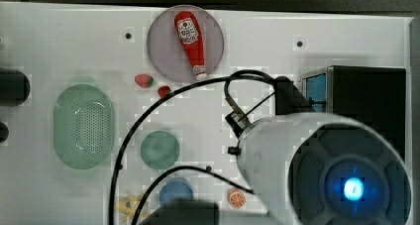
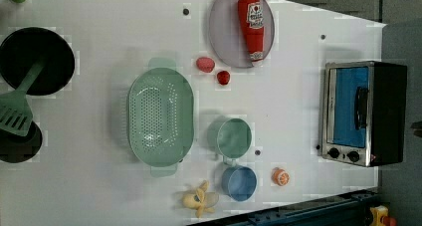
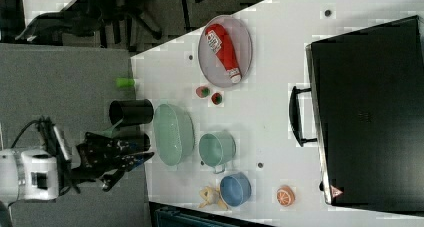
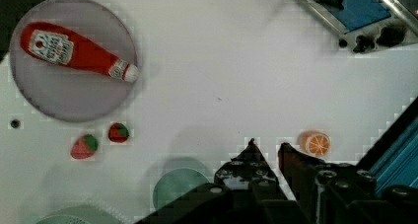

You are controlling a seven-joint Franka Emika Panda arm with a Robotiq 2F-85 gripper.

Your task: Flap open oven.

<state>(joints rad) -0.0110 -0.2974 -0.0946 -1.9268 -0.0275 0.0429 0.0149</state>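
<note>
Oven (image 2: 366, 114) at the right edge of the left view, door shut, blue glass and dark bar handle (image 2: 362, 108) facing the open counter (image 2: 99, 17). Claw (image 4: 266, 152) in the lower middle of the wrist view, fingertips set narrowly apart, holding nothing, well short of the oven.

Best approached from the front: come level with the handle, hook or pinch the bar at its middle, then pull outward and down along the door's hinge arc rather than straight back. Likely risk: dragging the whole oven if the pull runs too flat.

White counter, crowded: ketchup bottle (image 2: 253, 24) on a grey plate (image 2: 221, 29), green colander (image 2: 160, 116), green cup (image 2: 234, 137), blue cup (image 2: 240, 182), orange slice (image 2: 280, 176). Grey floor beyond the counter edge in the right view.
</note>
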